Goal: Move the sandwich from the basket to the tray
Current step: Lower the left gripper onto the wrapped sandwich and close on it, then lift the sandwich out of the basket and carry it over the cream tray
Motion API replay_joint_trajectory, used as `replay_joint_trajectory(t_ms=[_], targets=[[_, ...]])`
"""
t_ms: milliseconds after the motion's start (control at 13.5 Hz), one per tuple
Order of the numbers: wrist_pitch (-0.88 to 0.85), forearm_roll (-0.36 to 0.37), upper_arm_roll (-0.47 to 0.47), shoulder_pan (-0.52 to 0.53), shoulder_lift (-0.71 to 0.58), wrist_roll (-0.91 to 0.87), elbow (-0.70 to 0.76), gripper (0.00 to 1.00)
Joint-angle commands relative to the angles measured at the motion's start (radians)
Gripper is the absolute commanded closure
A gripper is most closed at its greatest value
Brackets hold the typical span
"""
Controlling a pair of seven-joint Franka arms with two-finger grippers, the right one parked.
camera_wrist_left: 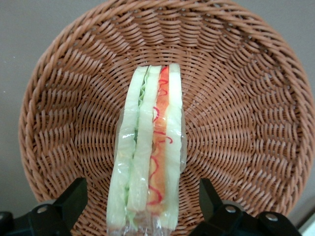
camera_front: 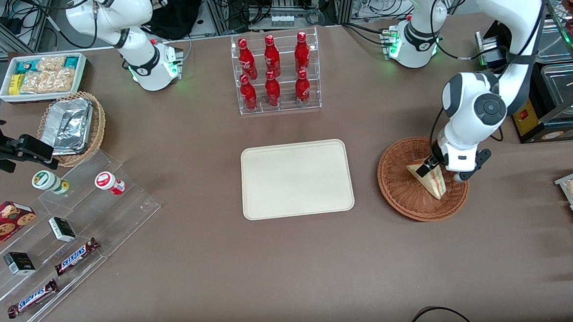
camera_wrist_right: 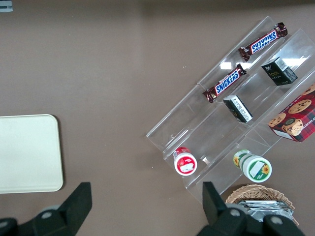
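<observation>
Your gripper point(camera_wrist_left: 142, 201) hangs over the basket point(camera_front: 401, 194), jaws spread either side of the sandwich point(camera_wrist_left: 147, 162). The tray point(camera_front: 297, 178) lies nearby.

The only wording plain enough to read is "SNICKERS", printed in blue letters on two brown candy bars point(camera_front: 77, 256) point(camera_front: 32, 298) lying on the clear stepped display stand point(camera_front: 137, 208), at its steps nearest the front camera. The red bottles point(camera_front: 271, 56) in the clear rack point(camera_front: 316, 105) carry white script, too small to make out.

The gripper point(camera_wrist_left: 142, 206) hangs over the basket point(camera_wrist_left: 256, 88) with its fingers apart around the sandwich point(camera_wrist_left: 147, 162); neither shows any lettering.
</observation>
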Motion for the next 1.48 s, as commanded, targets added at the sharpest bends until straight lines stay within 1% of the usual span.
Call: replay_joint_trajectory(t_ms=[0,74,148,221,591,664,812,960,1034,1255,1403], targets=[[0.012,-0.004,-0.006,0.001,0.004,-0.019,0.0,0.38],[0.007,-0.004,-0.006,0.001,0.001,-0.019,0.0,0.72],[0.006,-0.004,-0.006,0.002,-0.001,-0.008,0.0,0.86],[0.006,-0.004,-0.006,0.003,-0.004,-0.005,0.005,0.9],[-0.058,-0.004,-0.006,0.003,-0.038,0.0,0.038,0.93],[-0.11,-0.004,-0.006,0.003,-0.044,0.0,0.069,0.93],[-0.311,-0.001,-0.012,-0.005,-0.044,0.007,0.188,0.93],[-0.503,-0.001,-0.015,-0.039,-0.027,0.05,0.305,0.93],[-0.547,-0.001,-0.018,-0.056,-0.021,0.052,0.34,0.93],[-0.552,0.002,-0.018,-0.152,0.002,0.053,0.357,0.94],[-0.554,0.003,-0.018,-0.226,0.046,0.04,0.4,0.94]])
